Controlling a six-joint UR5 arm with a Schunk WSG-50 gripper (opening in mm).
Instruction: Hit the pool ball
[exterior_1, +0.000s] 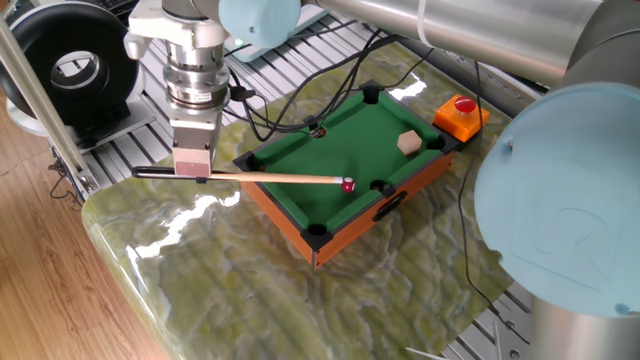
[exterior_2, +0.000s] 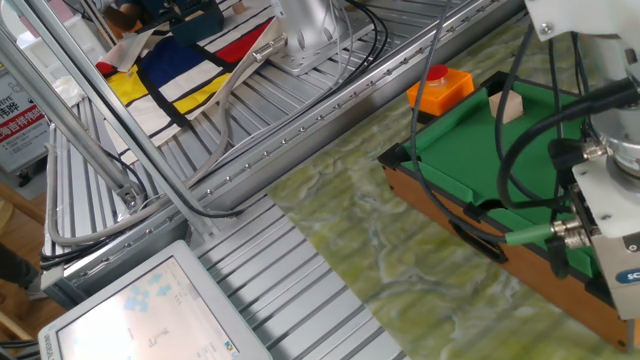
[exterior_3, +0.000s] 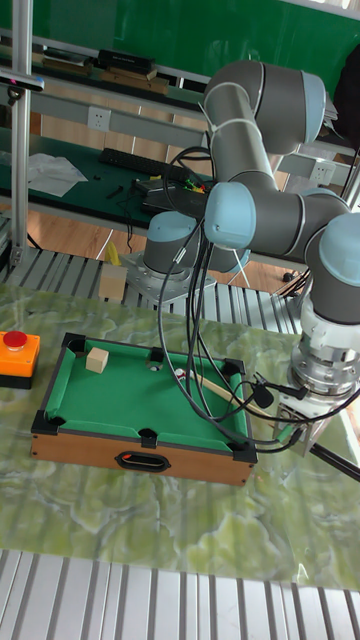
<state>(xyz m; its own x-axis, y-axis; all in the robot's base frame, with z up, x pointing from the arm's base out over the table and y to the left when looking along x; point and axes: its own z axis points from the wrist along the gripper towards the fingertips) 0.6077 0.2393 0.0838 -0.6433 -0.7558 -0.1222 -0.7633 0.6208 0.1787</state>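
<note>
The pool ball (exterior_1: 348, 185) is a tiny dark-red ball on the green felt of the small pool table (exterior_1: 345, 135), near the front rail by a pocket. My gripper (exterior_1: 194, 175) hangs left of the table, shut on a thin wooden cue stick (exterior_1: 260, 178) held level. The cue's tip is right at the ball's left side. In the tall fixed view the gripper (exterior_3: 298, 428) sits off the table's right end, and the ball shows near the cables. The other fixed view shows only the gripper's body (exterior_2: 612, 250) at the right edge.
A tan wooden cube (exterior_1: 407, 142) lies on the felt near the far right pocket. A red button on an orange box (exterior_1: 461, 112) stands just beyond the table's right end. Black cables trail across the far rail (exterior_1: 300, 115). The marbled tabletop (exterior_1: 230, 270) ends at the left.
</note>
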